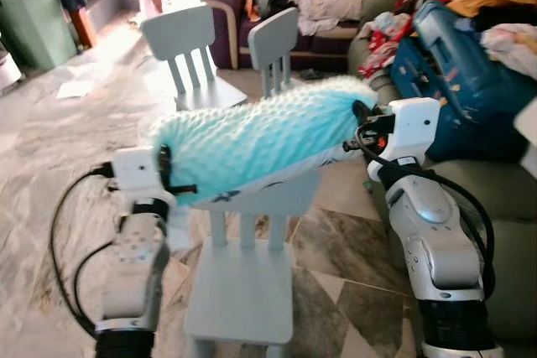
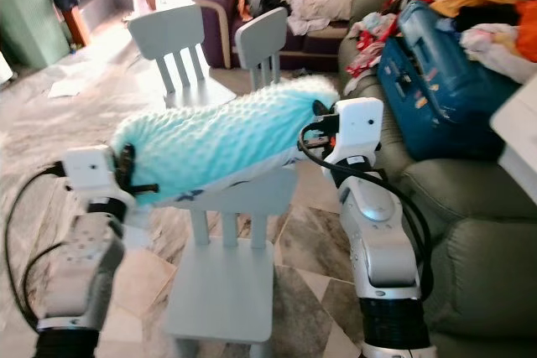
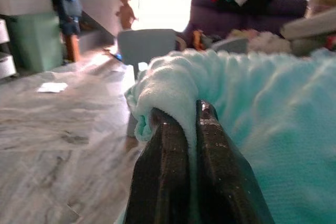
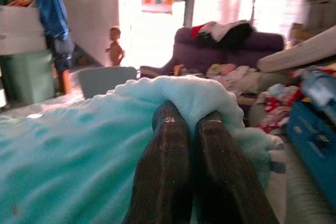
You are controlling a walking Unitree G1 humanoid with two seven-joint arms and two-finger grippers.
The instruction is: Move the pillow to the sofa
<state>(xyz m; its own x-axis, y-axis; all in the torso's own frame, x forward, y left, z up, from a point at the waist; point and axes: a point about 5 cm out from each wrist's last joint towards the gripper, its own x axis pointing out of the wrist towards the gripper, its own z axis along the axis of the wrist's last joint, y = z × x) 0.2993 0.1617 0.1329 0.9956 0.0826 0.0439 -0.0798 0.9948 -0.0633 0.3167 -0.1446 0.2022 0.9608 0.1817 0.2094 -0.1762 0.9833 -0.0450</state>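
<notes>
Above a pale chair [image 1: 243, 291], both end effectors pinch the pillow [image 1: 260, 136].

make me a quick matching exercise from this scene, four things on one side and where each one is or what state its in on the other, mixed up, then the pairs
Things
1. pillow
2. left gripper
3. blue suitcase
4. nearest grey chair

Places or states
A. lying on the green sofa among clothes
B. standing on the floor right below the pillow
C. held up in the air between both arms
D. shut on one end of the pillow

Pairs: 1-C, 2-D, 3-A, 4-B

The right gripper pinches the pillow's other end.
</notes>
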